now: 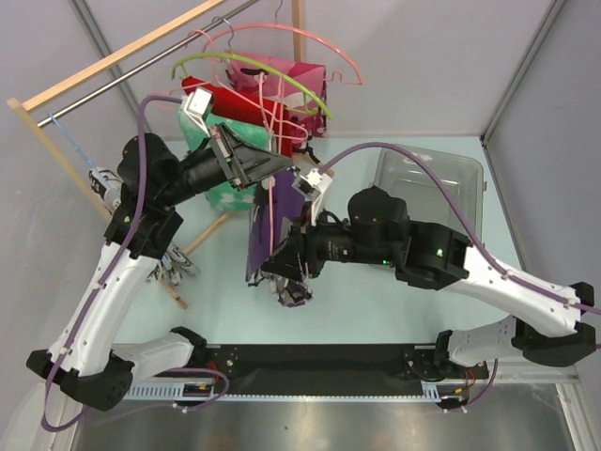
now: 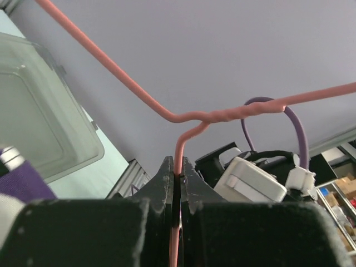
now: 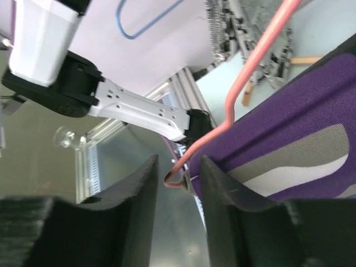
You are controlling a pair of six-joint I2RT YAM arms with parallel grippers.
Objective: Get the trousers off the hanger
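Observation:
The thin pale pink hanger [image 1: 271,202] hangs in mid-air over the table's middle, with the purple camouflage trousers [image 1: 266,240] draped on it. My left gripper [image 1: 268,167] is shut on the hanger's wire just below its twisted neck [image 2: 222,115]; the wire [image 2: 179,150] runs straight between the closed jaws. My right gripper [image 1: 285,270] is low at the trousers' bottom. In the right wrist view its jaws stand apart around the hanger's corner [image 3: 177,177] and the edge of the trousers [image 3: 289,122], the cloth against the right-hand finger [image 3: 222,194].
A wooden clothes rail [image 1: 131,52] at the back left holds a large pink hanger [image 1: 324,42], a lime-green hanger [image 1: 254,64], a red garment [image 1: 305,85] and a green-and-white garment [image 1: 221,195]. A blue hanger [image 1: 75,141] and a newsprint garment [image 1: 174,265] are left. A clear bin [image 1: 437,178] sits back right.

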